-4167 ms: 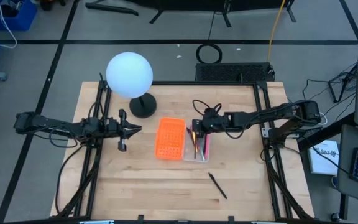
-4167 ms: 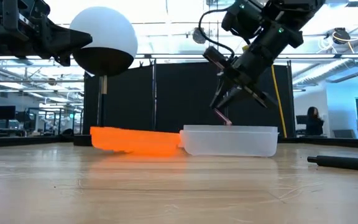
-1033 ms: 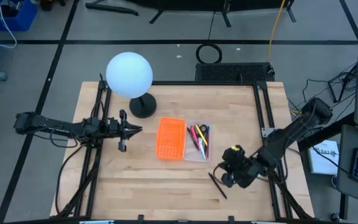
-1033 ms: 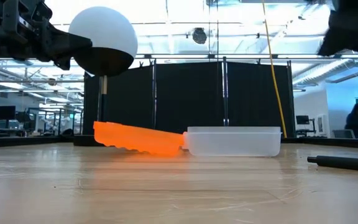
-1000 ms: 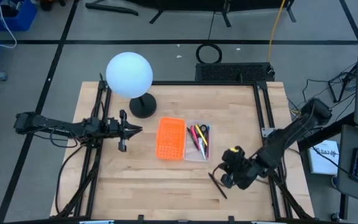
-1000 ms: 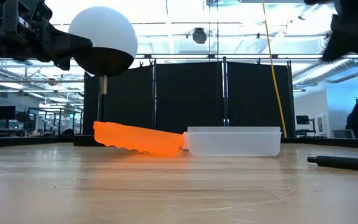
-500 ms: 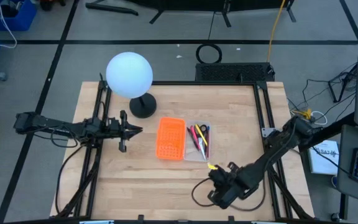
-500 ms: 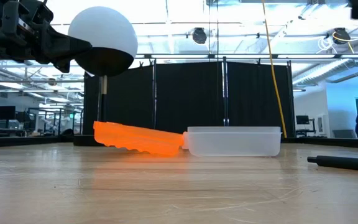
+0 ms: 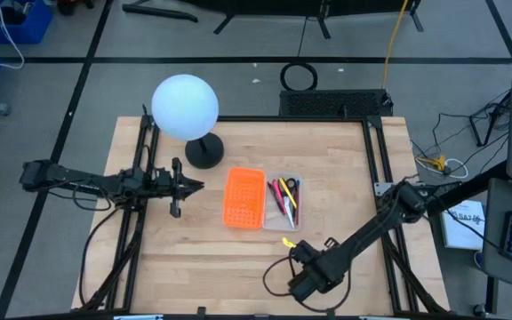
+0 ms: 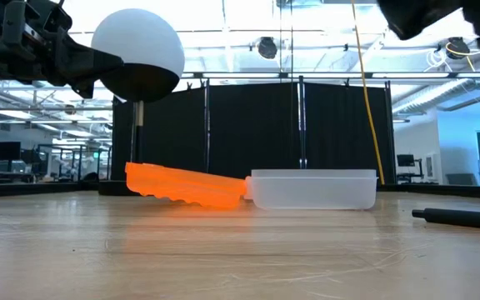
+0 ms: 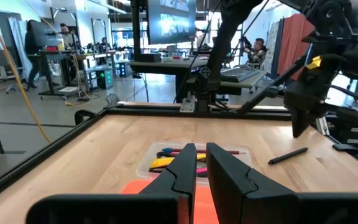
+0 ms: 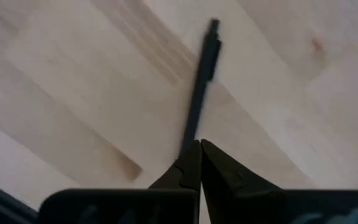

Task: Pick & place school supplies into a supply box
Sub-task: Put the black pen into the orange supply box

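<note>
Right gripper (image 9: 302, 283): out over the table (image 9: 212, 262), close to the edge opposite the lamp (image 9: 185, 107) and a little toward the right-hand edge. Fingers are pressed together tip to tip, with nothing seen between them. In the right wrist view a black pen (image 12: 199, 93) lies flat on the bare wood directly ahead of the fingertips, and its near end disappears behind them. I cannot tell from that view whether they touch. From the left wrist view the same gripper hangs above the pen with a clear space between the two, and the pen rests on the table. In the high view the pen is hidden under the arm.

Supply box (image 9: 282, 228): about mid-table, long side touching or just beside an orange perforated tray (image 9: 244, 197) that sits on its lamp-ward left. The low view shows the orange tray tilted, with the end away from the box raised. Inside the box lie pens (image 9: 284, 196) in pink-red, yellow and black, bunched lengthwise.

Left gripper (image 9: 189, 185): held above the table near the left edge, level with the orange tray and well apart from it, pointing toward it. Only a narrow gap shows between its fingers, and it is empty.
</note>
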`<state>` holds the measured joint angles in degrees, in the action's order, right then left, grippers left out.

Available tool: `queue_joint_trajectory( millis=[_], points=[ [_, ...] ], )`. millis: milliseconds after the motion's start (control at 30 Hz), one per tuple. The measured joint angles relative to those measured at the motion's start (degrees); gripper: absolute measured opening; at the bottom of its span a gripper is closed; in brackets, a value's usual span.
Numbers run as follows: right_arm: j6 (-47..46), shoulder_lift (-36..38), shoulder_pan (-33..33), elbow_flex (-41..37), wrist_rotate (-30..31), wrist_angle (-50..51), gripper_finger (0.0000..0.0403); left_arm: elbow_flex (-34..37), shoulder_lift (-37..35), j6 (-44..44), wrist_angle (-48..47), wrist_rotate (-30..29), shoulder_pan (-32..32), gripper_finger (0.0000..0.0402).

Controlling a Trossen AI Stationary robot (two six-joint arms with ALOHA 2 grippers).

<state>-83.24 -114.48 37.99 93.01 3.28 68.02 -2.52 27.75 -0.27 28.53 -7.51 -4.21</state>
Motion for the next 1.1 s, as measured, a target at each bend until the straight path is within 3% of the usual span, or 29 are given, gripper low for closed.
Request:
queue_joint_trajectory(
  millis=[133,400,533,1100],
  points=[
    [1.4,0.0,-0.6,0.0,1.0,-3.0,0.0031,0.0,0.0,0.2,0.1,0.0,0.0,0.0047],
    [1.8,0.0,-0.9,-0.5,-2.0,-4.3,0.0146,0.0,0.0,1.2,0.0,0.0,0.0,0.0047],
    [1.6,0.0,-0.9,-2.7,-3.1,-6.8,0.0181,0.0,0.0,1.2,0.0,0.0,0.0,0.0047],
    [1.6,0.6,-2.7,-24.6,-13.2,-25.2,0.0181,0.0,0.0,1.5,0.0,0.0,0.0,0.0047]
  ],
)
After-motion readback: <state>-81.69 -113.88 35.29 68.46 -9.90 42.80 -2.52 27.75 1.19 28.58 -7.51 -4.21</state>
